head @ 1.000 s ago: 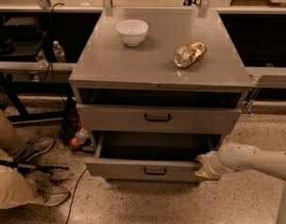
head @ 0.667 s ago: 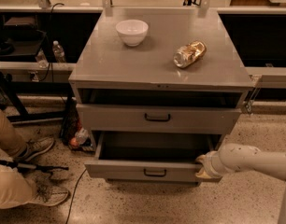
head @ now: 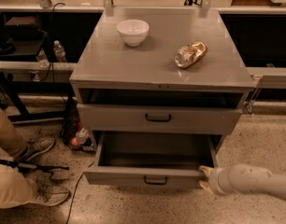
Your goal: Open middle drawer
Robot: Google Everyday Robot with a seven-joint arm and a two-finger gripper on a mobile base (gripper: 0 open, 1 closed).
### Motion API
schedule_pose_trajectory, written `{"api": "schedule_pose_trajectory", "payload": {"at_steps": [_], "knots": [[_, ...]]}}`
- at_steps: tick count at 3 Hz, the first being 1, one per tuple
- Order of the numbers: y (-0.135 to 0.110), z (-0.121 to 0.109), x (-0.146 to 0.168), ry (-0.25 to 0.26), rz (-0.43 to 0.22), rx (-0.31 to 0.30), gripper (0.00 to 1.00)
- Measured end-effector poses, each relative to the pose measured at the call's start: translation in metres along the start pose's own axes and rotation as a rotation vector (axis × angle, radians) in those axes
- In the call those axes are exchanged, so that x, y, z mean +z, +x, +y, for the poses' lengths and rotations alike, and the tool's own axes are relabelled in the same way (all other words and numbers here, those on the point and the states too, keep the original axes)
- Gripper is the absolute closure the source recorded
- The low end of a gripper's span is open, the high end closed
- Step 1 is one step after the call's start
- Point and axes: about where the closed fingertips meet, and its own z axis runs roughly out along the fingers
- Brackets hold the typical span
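The middle drawer (head: 133, 175) is a grey metal drawer with a small black loop handle (head: 155, 180). It stands pulled well out of the grey cabinet (head: 133, 64), showing a deep plain grey inside. My gripper (head: 205, 177), pale and on a white arm (head: 255, 181) coming in from the right, is at the right end of this drawer's front, touching or nearly touching its corner. The drawer above (head: 115, 118) has a similar black handle, with a dark gap over its front. Anything below the open drawer is hidden by it.
A white bowl (head: 132, 31) and a gold can (head: 190, 54) lie on the cabinet top. A person's legs and shoes (head: 38, 148) are on the floor at the left, with a cable (head: 80, 185) and bottles (head: 77, 136) beside the cabinet. Speckled floor lies in front.
The middle drawer has come slightly further out toward the camera, and my gripper has moved with its right corner.
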Motion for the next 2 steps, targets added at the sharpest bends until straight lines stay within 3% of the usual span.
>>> {"api": "schedule_pose_trajectory", "payload": {"at_steps": [1, 2], "knots": [[0.000, 0.000, 0.000, 0.000, -0.001, 0.001, 1.00], [0.004, 0.028, -0.005, -0.004, -0.011, 0.021, 1.00]]}}
